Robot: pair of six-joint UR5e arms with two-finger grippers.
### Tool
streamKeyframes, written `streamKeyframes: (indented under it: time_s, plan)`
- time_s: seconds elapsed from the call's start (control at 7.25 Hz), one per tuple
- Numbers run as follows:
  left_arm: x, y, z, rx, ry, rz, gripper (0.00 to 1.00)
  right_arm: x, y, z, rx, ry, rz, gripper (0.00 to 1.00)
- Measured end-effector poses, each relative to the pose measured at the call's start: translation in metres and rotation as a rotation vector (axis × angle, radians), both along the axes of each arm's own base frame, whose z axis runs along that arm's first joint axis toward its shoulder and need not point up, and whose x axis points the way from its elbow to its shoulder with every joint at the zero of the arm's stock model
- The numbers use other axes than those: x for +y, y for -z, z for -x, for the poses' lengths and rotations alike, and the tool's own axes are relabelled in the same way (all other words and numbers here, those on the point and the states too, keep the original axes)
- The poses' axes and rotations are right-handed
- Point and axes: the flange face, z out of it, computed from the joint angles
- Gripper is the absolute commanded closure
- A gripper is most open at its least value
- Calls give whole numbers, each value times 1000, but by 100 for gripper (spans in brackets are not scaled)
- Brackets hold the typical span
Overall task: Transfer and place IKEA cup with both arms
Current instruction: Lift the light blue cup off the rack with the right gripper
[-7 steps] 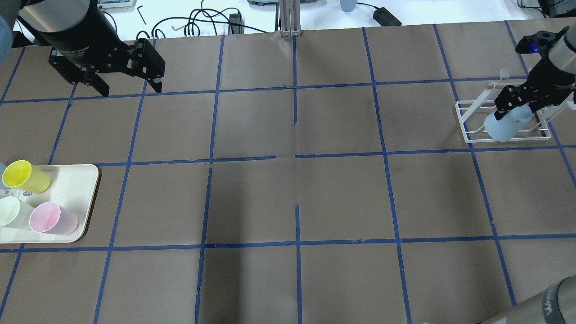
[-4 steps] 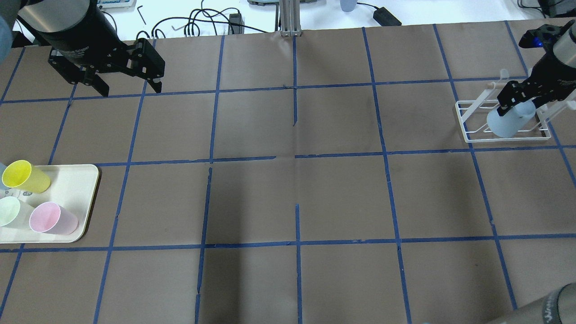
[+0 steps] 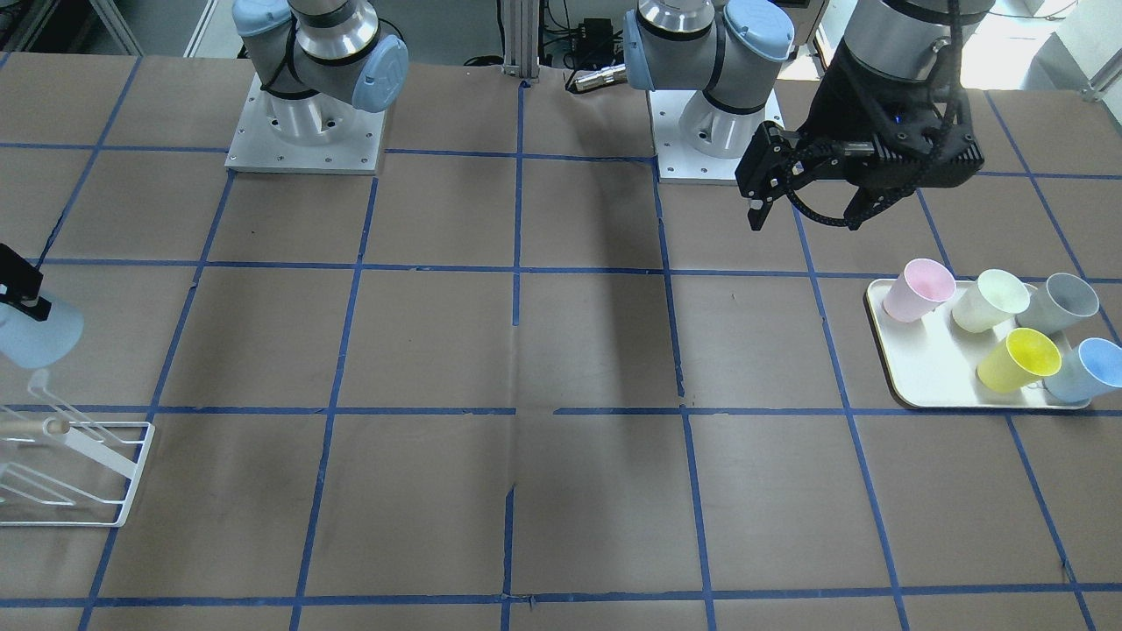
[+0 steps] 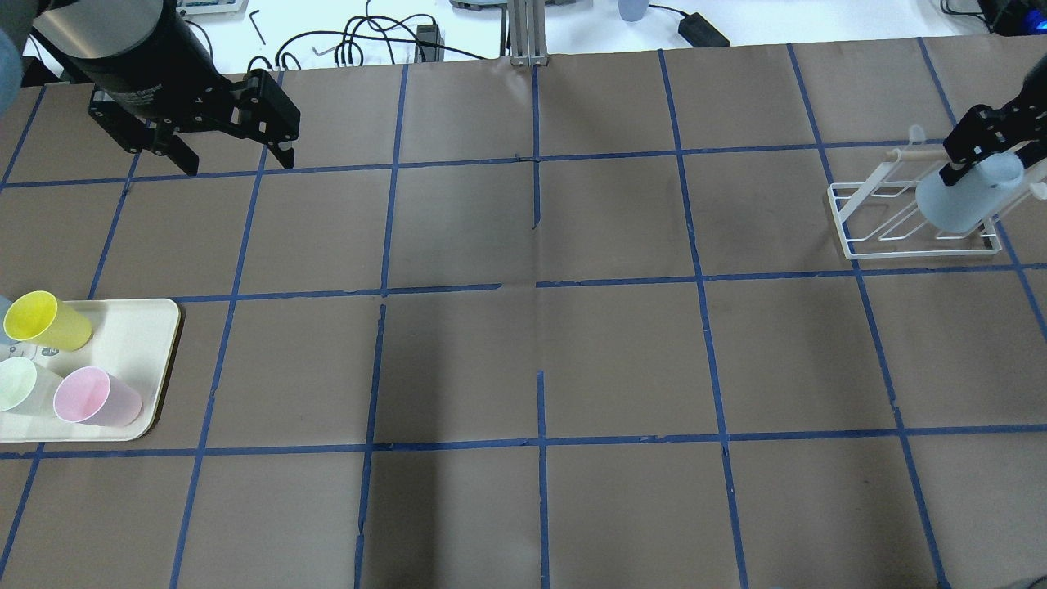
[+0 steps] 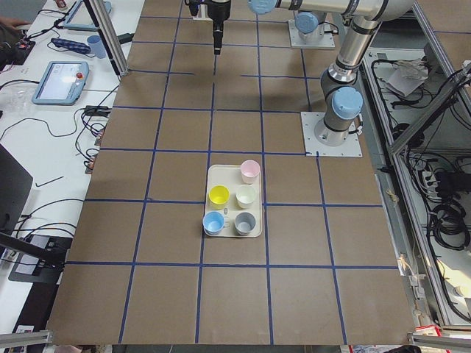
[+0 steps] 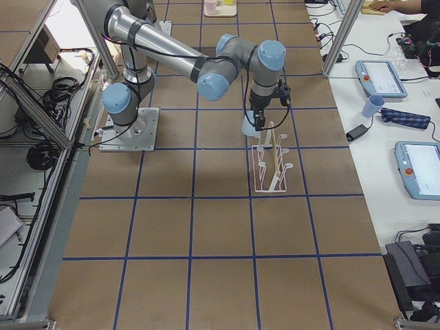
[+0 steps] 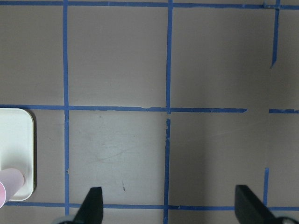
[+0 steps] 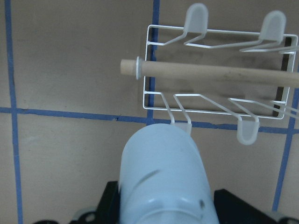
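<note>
Between the right gripper's (image 4: pixel 988 173) clamped fingers sits the IKEA cup (image 4: pixel 959 203), with the wire rack (image 4: pixel 851 241) just beyond the fingertips. The cup should clear those prongs before swinging toward the left gripper (image 4: pixel 238 164), spread wide, empty.

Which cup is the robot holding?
The pale blue cup by the white rack, gripped by the right end effector. Its blue twin and the other colours all sit on the tray.
</note>
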Motion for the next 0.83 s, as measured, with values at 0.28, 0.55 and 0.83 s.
streamKeyframes:
  time_s: [0.28,0.55,0.83]
  plan:
    - [0,-1,0,0,0,1,0,21,-39,-29,-171,11,-31,43]
    - [1,-1,1,16,1,2,0,39,-58,-65,-403,50,-60,44]
    - [4,2,7,94,5,-7,0,46,-65,-105,-640,100,-97,44]
